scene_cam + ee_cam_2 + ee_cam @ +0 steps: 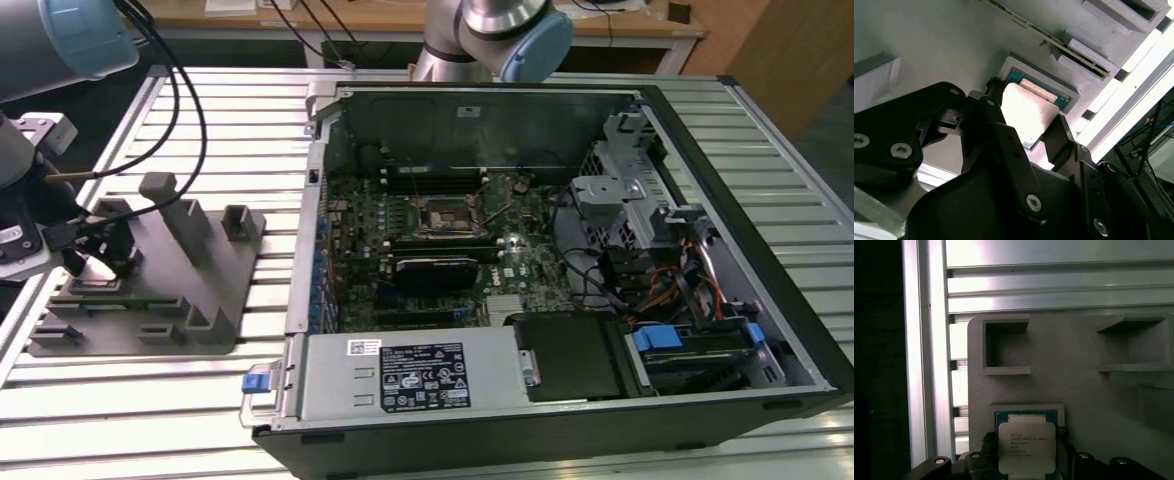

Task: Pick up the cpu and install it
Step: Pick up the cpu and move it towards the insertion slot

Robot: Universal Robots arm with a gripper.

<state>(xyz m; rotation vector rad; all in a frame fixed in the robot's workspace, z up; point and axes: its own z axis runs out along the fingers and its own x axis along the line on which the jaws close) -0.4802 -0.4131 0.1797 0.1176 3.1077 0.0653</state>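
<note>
The gripper (1025, 434) (1026, 104) is closed on the cpu (1026, 450) (1026, 117): in both wrist views one black finger (990, 447) (996, 97) lies against one side of the chip and the other against the opposite side, with no gap to be seen. The cpu lies flat, silver plate up, in or just over a shallow square recess (1026, 407) near one edge of the grey tray (1079, 350) (200, 300). It is nearly square, so no long axis is plain. Its sides run parallel to the recess walls, and the lines of print on the plate run across from finger to finger. A strip of green board shows at the side away from the wrist. In the exterior view the gripper (94, 262) is low over the tray at that view's left, on the slatted table (134, 400), well apart from the open case (787, 330) and its socket (451, 218) on the right.
</note>
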